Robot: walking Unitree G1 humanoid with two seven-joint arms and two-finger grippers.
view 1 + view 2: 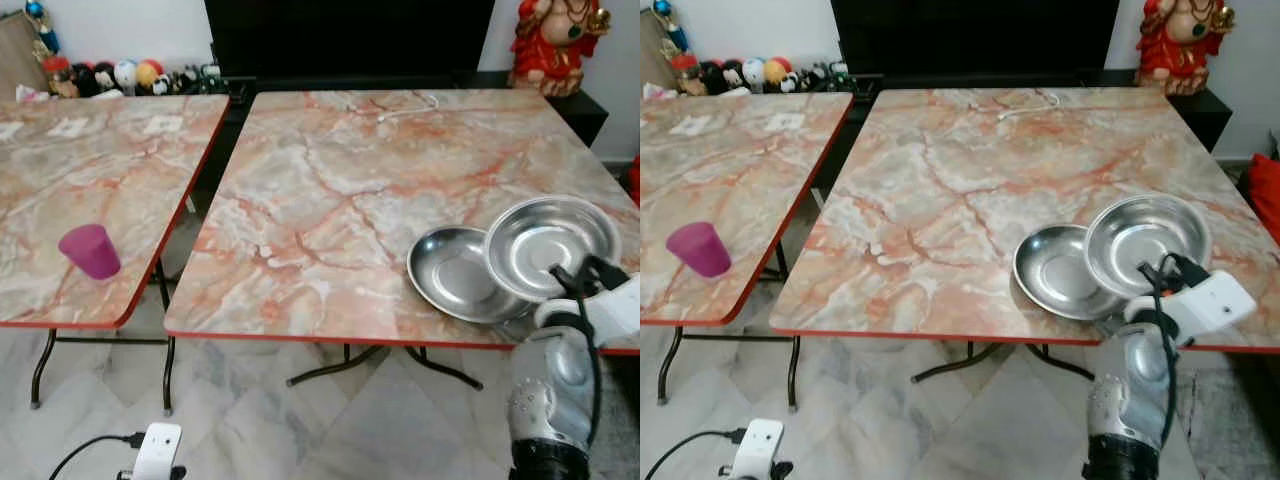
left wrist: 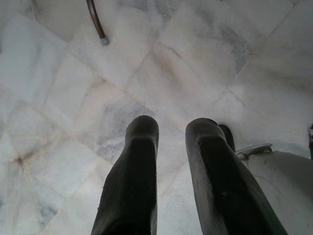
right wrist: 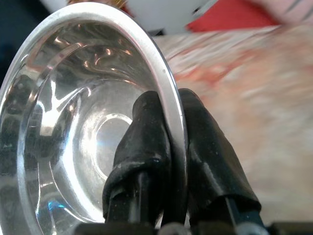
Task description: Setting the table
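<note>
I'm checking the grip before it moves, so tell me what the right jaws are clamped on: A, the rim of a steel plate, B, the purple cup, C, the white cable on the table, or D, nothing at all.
A: in the right wrist view the right gripper has one finger on each side of the steel plate's rim, pinching it above the table.

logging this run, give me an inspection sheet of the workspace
Surface: two marble-pattern tables, red edged, side by side.
Job's things: two steel plates; held plate tilted, overlapping flat plate near the table's front right edge.
Clutter: purple cup on the left table.
Grippers: right gripper shut on the held plate's rim; left gripper open, above the floor.
Cables: white cable at the far edge.
Surroundings: red figurine, toys, tiled floor.
</note>
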